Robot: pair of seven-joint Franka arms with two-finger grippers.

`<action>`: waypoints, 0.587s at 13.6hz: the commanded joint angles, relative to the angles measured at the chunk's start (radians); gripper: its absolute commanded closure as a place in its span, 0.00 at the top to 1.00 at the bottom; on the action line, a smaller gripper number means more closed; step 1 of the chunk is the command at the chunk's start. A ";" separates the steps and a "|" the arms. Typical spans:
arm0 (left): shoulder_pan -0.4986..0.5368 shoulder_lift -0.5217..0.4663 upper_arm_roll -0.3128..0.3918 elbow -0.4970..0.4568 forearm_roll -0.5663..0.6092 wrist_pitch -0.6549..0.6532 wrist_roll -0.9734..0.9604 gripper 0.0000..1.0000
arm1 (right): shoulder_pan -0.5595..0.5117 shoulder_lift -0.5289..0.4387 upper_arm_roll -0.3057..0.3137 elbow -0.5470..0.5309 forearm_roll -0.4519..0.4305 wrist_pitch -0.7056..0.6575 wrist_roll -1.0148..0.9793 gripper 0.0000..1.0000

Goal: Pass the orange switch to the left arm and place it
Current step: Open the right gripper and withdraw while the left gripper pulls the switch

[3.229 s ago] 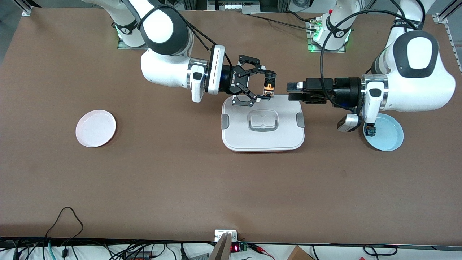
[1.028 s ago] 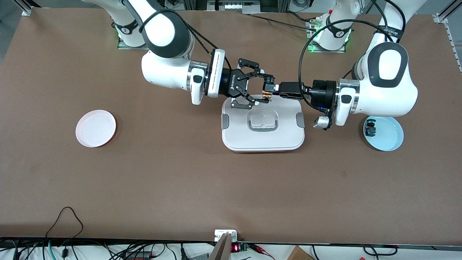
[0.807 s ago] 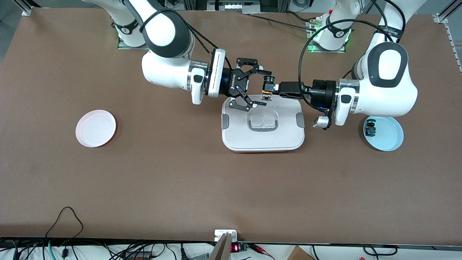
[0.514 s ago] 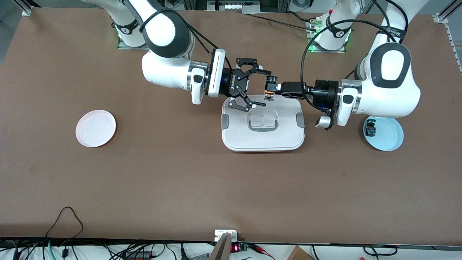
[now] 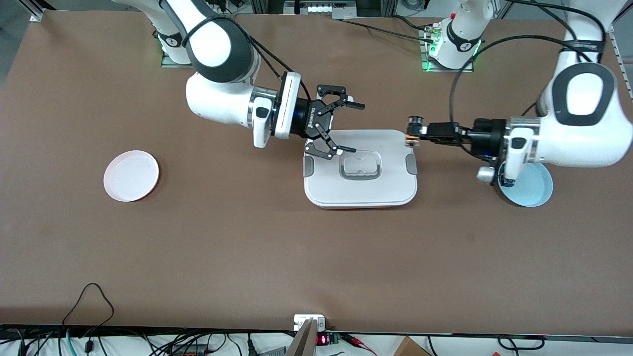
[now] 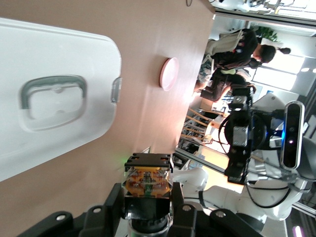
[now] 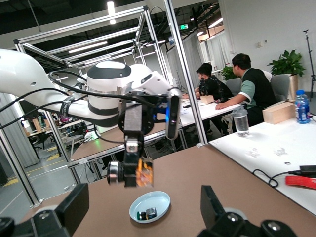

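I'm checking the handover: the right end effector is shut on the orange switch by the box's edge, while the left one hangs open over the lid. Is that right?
No, the arms are swapped. The front view shows the left end effector shut on the orange switch by the edge of the box, while the right end effector hangs open over the lid.

- Two arms are seen, the right arm (image 5: 217, 94) and the left arm (image 5: 568, 138), both cased in glossy white rounded shells.
- Dark grey oval patches are set into the elbow housings.
- Silver rings are fitted at the wrists, next to black sections.
- Black cables are looped along each arm.
- Green lights are shown at the bases.
- Lettering is printed in white on the right gripper (image 5: 348, 126), which is built of black linkages.
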 commanded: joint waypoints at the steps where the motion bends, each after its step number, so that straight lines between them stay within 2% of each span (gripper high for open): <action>1: 0.070 -0.005 -0.004 0.063 0.203 -0.067 -0.002 0.00 | -0.032 -0.068 0.007 -0.083 0.019 0.001 -0.035 1.00; 3: 0.113 -0.005 -0.003 0.096 0.354 -0.133 -0.001 0.00 | -0.073 -0.077 0.002 -0.114 0.010 -0.097 -0.038 1.00; 4: 0.125 -0.004 -0.001 0.105 0.470 -0.159 0.002 0.00 | -0.094 -0.084 -0.016 -0.137 -0.019 -0.158 -0.038 1.00; 6: 0.138 -0.004 -0.003 0.102 0.685 -0.161 0.010 0.00 | -0.118 -0.092 -0.077 -0.161 -0.111 -0.282 -0.035 1.00; 8: 0.155 0.045 0.000 0.096 0.874 -0.152 0.033 0.00 | -0.145 -0.091 -0.152 -0.169 -0.220 -0.451 -0.022 1.00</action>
